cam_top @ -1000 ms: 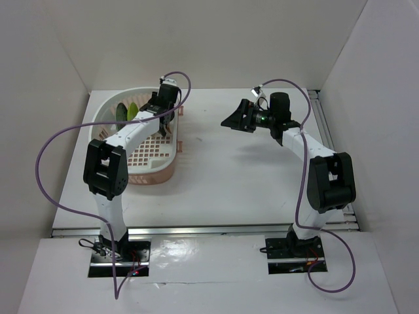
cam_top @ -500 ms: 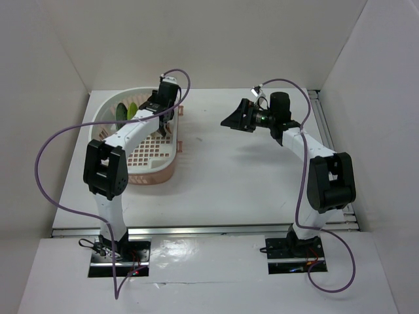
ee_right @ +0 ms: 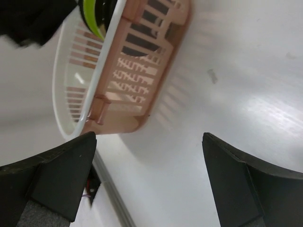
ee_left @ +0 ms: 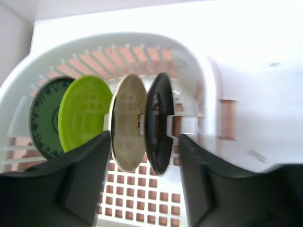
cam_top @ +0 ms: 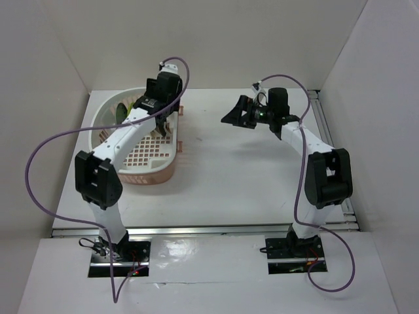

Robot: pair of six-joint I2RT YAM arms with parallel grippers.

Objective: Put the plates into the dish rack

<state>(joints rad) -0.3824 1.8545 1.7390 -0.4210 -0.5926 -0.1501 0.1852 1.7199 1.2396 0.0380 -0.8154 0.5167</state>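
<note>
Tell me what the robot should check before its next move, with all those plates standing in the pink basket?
1. All four are in the pale pink plastic dish rack: the dark green patterned round plate, the lime green round plate, the cream round plate with a dark blotch and the glossy black round plate: ok.
2. Plates stand on edge in the white grid insert: ok.
3. Cream and black plates not touching: cannot tell.
4. The left gripper is open and holds nothing, above the rack: ok.
5. The right gripper is open and empty, over the white table: ok.
</note>
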